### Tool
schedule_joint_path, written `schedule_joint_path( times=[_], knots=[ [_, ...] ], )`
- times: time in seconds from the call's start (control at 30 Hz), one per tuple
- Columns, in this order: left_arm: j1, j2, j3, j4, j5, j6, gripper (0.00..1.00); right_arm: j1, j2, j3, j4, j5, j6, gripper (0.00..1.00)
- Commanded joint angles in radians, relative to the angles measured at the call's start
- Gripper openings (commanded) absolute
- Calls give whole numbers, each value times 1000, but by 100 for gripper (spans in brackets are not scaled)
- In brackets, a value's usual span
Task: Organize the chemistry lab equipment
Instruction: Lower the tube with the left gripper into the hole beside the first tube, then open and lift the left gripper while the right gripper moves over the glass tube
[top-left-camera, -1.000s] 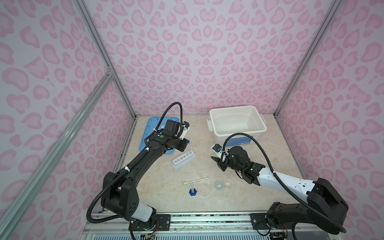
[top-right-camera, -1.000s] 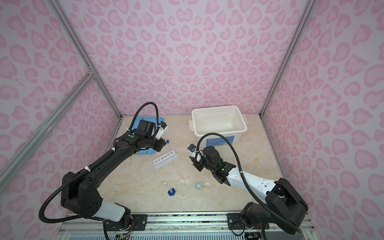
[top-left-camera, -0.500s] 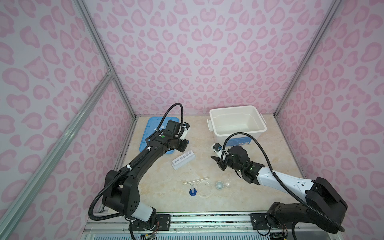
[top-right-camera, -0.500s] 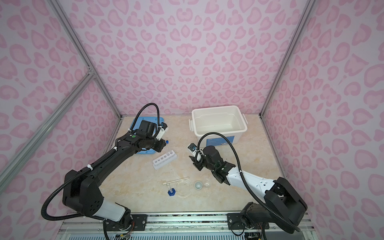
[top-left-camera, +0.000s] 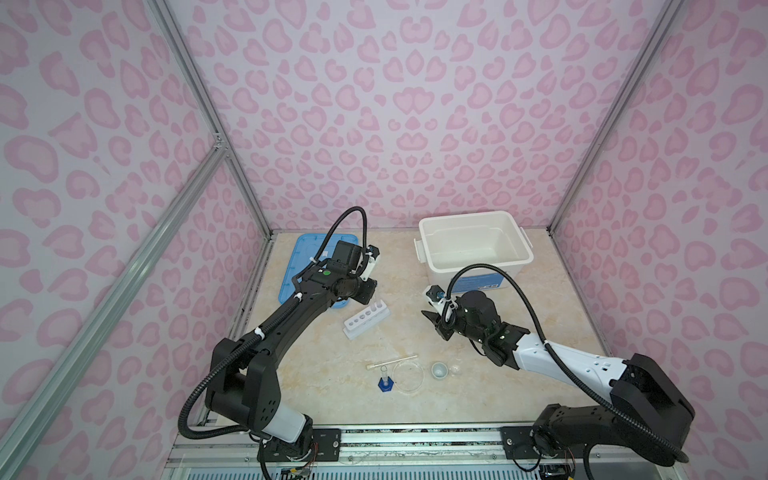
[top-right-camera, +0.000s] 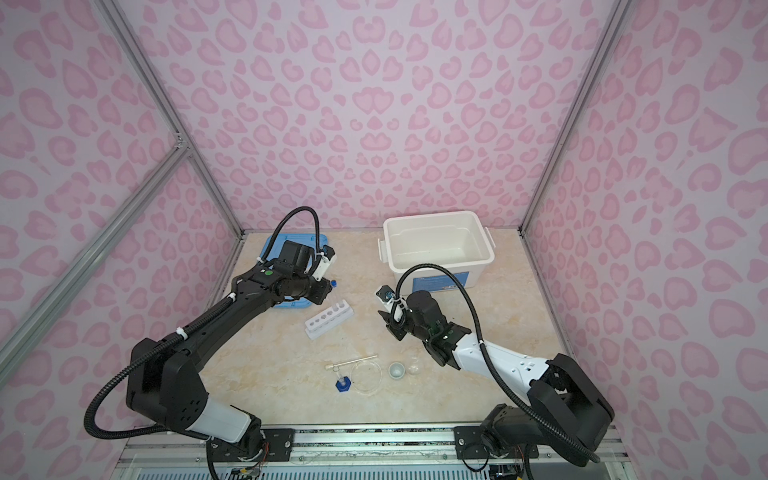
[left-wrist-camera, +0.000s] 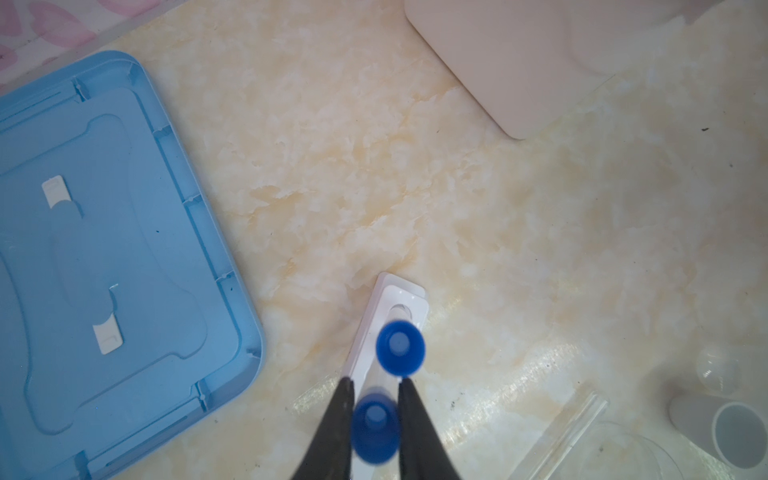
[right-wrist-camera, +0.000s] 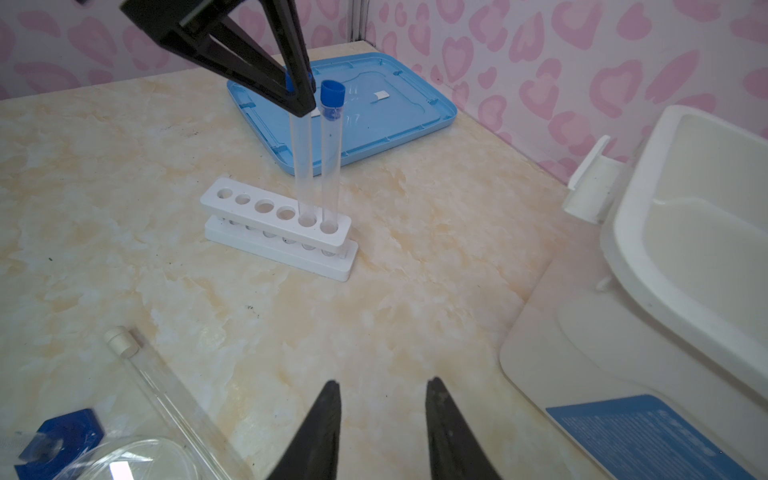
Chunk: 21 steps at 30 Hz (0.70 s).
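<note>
The white six-hole rack (top-left-camera: 367, 321) (right-wrist-camera: 278, 224) stands mid-table. One blue-capped test tube (right-wrist-camera: 331, 158) stands free in its end hole. A second blue-capped test tube (right-wrist-camera: 302, 166) stands in the neighbouring hole, and my left gripper (left-wrist-camera: 376, 380) (right-wrist-camera: 299, 99) is shut on its cap (left-wrist-camera: 376, 428). My right gripper (right-wrist-camera: 382, 382) (top-left-camera: 432, 320) hangs open and empty above bare table to the right of the rack. Near the front lie a white-capped test tube (top-left-camera: 392, 361), a blue-based cylinder (top-left-camera: 385, 384), a petri dish (top-left-camera: 408, 376) and a small white cup (top-left-camera: 439, 370).
A big white bin (top-left-camera: 469, 216) stands at the back right, close behind my right arm. Its blue lid (top-left-camera: 299, 266) lies flat at the back left, under my left arm. A small clear round piece (top-left-camera: 456, 369) sits beside the cup.
</note>
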Motion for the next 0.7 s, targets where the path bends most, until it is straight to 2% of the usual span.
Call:
schedule_joint_path(
  times=[0.0,0.43,0.6,0.67],
  knots=[
    [-1,-5,3,25,-4,1,24,1,5,-5,11,-10,3,35],
    [-1,-53,8,16,-12,4,33,2,-15,5,-14,-14,-1,35],
    [-1,-96,13,-2,-11,10,35,10,-18,29,-72,-23,-8,36],
    [-2,-119,17,-14,-10,17,41,18,6,67,-143,-33,-13,37]
  ],
)
